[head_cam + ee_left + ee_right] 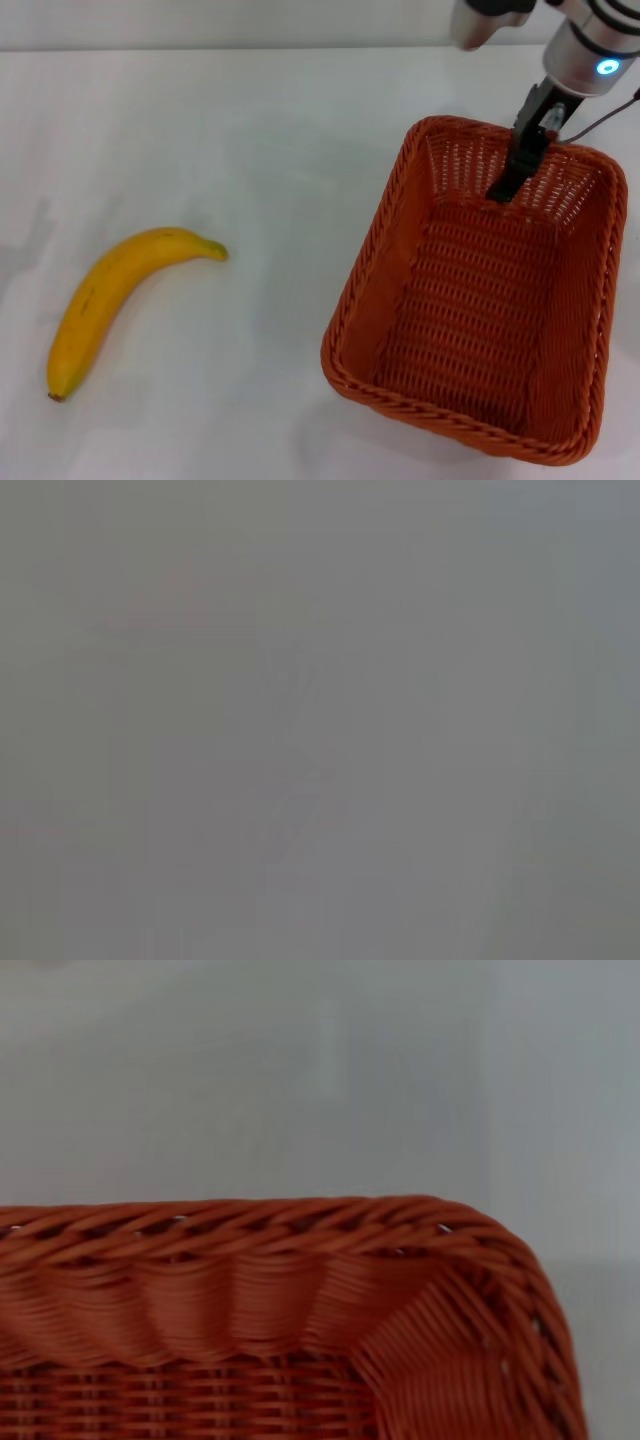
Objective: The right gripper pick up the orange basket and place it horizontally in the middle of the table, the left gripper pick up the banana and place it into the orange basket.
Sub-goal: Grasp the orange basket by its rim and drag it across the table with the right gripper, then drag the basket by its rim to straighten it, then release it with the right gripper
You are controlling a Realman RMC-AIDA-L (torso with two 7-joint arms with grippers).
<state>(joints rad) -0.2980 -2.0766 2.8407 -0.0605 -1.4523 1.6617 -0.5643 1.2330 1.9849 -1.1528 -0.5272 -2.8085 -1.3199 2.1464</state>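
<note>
— Where the right gripper [512,180] reaches down from the one o'clock corner, what is it doing?

— Its black finger dips inside the orange basket [480,290], against the far wall just under the braided rim. Whether it is apart or clamped, I cannot tell.

— And the basket itself?

— Rectangular, orange-brown wicker, sloping sides, lying at about four o'clock on the table [260,140], its long side running away from the robot. Its near rim sits close to the table's near edge.

— The banana [115,300]?

— Yellow, curved, greenish stem, at eight o'clock, well apart from the basket. White tabletop lies open between them. The left gripper is out of sight.
</note>
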